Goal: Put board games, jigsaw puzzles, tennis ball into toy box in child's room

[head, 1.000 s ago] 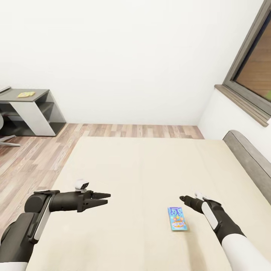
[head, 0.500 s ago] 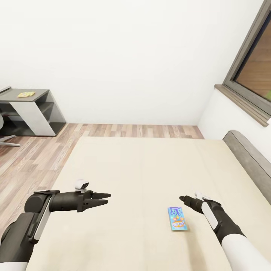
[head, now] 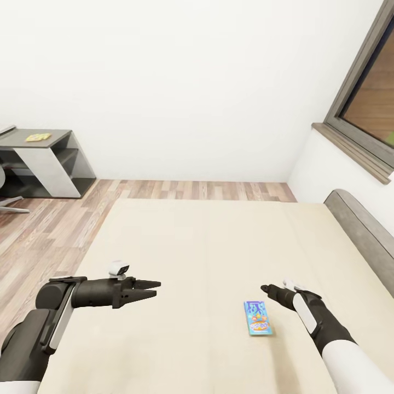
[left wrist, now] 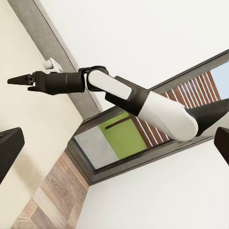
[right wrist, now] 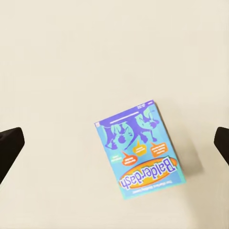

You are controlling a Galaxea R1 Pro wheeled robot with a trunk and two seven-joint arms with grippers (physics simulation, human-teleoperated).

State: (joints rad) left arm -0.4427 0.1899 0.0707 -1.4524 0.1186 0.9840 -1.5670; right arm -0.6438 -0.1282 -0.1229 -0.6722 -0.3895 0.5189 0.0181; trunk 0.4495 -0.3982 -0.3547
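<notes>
A blue board game box (head: 258, 318) lies flat on the cream bed (head: 208, 241), printed face up; in the right wrist view the box (right wrist: 139, 150) sits between and ahead of the two dark fingertips at the picture's edges, with bare sheet all round it. The right claw (head: 268, 289) hangs just beside the box, a little beyond it and toward the headboard side, not touching it. Its fingers are spread wide apart, and nothing is between them. The left claw (head: 153, 289) hovers over the bed well apart from the box, on the far side from the right claw, pointing toward it. Its fingers are also spread, holding nothing. The left wrist view looks across at the right claw (left wrist: 19, 79), with the window (left wrist: 143, 138) behind the right arm. Far beyond the left claw, on the wood floor (head: 49, 224) by the wall, stands a grey table (head: 41, 158) with a small yellow flat thing (head: 38, 137) on top, too small to identify.
</notes>
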